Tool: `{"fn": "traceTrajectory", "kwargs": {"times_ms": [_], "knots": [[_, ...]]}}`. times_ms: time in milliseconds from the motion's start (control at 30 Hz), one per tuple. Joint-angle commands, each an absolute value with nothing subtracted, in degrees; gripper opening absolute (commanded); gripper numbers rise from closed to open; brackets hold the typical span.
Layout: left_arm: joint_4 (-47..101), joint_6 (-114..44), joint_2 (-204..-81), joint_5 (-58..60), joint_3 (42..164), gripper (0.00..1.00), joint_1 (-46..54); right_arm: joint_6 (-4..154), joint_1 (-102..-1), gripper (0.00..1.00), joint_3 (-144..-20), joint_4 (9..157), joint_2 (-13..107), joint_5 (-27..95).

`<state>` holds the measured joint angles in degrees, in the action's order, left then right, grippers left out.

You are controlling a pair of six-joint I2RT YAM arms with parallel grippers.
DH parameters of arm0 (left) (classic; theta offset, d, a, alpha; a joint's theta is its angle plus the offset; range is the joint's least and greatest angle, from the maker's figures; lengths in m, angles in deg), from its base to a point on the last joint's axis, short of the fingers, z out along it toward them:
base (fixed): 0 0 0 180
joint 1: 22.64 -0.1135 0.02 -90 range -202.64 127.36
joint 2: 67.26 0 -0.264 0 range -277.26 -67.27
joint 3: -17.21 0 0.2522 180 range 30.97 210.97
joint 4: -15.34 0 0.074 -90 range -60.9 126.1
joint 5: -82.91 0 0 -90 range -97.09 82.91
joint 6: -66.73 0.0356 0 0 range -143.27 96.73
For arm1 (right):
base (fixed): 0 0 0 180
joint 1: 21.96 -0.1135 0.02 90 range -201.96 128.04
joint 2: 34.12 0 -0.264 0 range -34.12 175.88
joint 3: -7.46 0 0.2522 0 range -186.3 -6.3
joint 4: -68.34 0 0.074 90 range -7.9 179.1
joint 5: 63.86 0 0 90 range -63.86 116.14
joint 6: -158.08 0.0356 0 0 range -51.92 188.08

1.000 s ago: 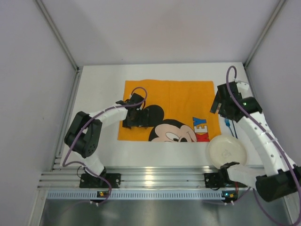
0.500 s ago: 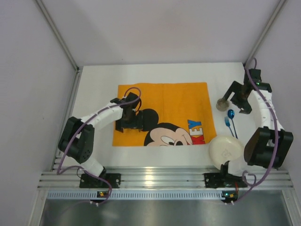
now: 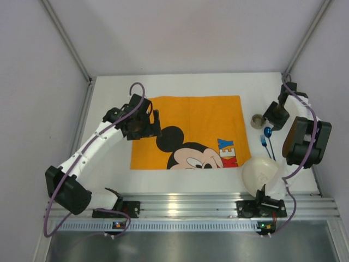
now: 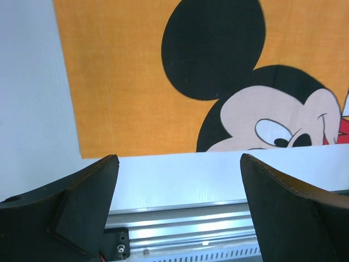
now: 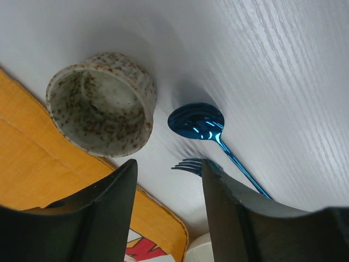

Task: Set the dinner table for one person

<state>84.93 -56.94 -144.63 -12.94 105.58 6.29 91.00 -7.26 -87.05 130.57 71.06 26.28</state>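
The dinner table [image 3: 109,103] is white, and an orange Mickey Mouse cloth [image 3: 202,117] lies flat on its middle. A speckled cup [image 3: 256,120] stands upright just right of the cloth, with a blue spoon [image 3: 268,132] and blue fork [image 3: 263,141] beside it and a cream plate [image 3: 263,173] nearer the front. My right gripper [image 3: 271,119] hovers by the cup, its jaws partly apart and empty. In the right wrist view the cup [image 5: 101,112], spoon [image 5: 196,121] and fork [image 5: 191,164] lie beyond the right gripper [image 5: 169,166]. My left gripper [image 3: 151,126] hangs wide open over the cloth's left part, empty [image 4: 179,158].
Grey walls close in the table on the left, back and right. An aluminium rail [image 3: 180,207] carrying both arm bases runs along the near edge. The right arm is folded up against the table's right edge [image 3: 305,142].
The cloth slid a little left and toward the front, then stayed. My left arm lifted off it. My right arm came down by the cup and its jaws narrowed.
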Motion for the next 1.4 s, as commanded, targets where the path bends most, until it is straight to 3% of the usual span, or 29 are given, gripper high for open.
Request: {"fn": "traceTrajectory", "kwargs": {"times_ms": [0,533,800,1367], "knots": [[87.81,-58.78,-141.53,-14.65,102.52,0.99,6.10,90.06,-7.19,0.49,-92.52,128.07,72.84,26.40],[89.04,-59.74,-140.30,-18.43,100.76,0.99,6.01,91.55,-7.98,0.36,-96.91,126.49,81.27,24.90],[88.78,-60.36,-140.92,-17.55,100.23,0.98,6.10,91.29,-9.56,0.00,-98.49,125.78,82.51,24.82],[87.72,-60.97,-140.74,-17.29,100.14,0.98,6.19,93.30,-19.66,0.00,-107.98,132.02,74.77,24.90]]}}
